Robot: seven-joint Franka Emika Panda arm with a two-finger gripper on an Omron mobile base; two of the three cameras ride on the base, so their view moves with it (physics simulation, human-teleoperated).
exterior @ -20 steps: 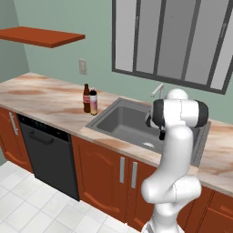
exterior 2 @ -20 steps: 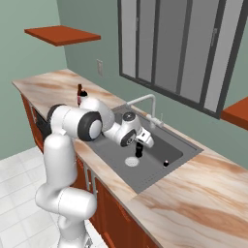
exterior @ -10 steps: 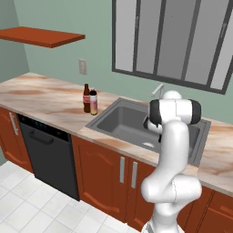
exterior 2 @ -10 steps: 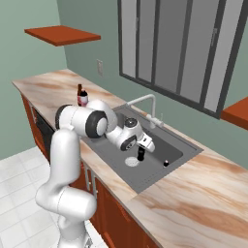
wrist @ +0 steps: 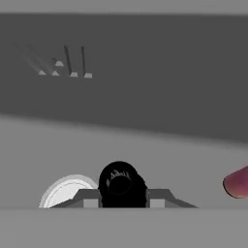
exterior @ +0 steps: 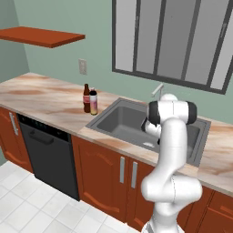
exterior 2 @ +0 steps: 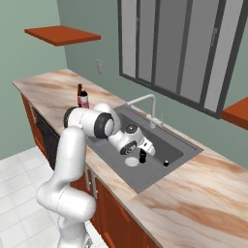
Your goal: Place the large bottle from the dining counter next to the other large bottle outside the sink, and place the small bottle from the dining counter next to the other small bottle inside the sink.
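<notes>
small bottle (wrist: pixel 121 185), short and all black, stands upright inside the sink (exterior 2: pixel 180 154), and the gripper (wrist: pixel 122 197) is closed on it: in the hand view its round dark mouth sits squarely between the two finger tips, which press on it from either side. from the right base view the same small bottle (exterior 2: pixel 142 155) shows just below the white hand, on the grey basin floor, right beside the pale round drain (exterior 2: pixel 131 161). the drain (wrist: pixel 65 190) also shows as a pale disc just to one side of the bottle in the hand view. a second small dark thing (exterior 2: pixel 166 163) with a reddish top stands on the sink floor near the held bottle, apart from it; in the hand view a rounded pinkish-red shape (wrist: pixel 237 183) shows at the edge, and i cannot tell its details. on the marbled worktop (exterior: pixel 45 98), just outside the sink's left rim, the large bottle (exterior: pixel 93 102) with its pink upper and yellow-orange lower body stands upright, right next to the other large bottle (exterior: pixel 86 98), dark brown with a red label. the curved silver tap (exterior 2: pixel 144 103) rises behind the basin.
</notes>
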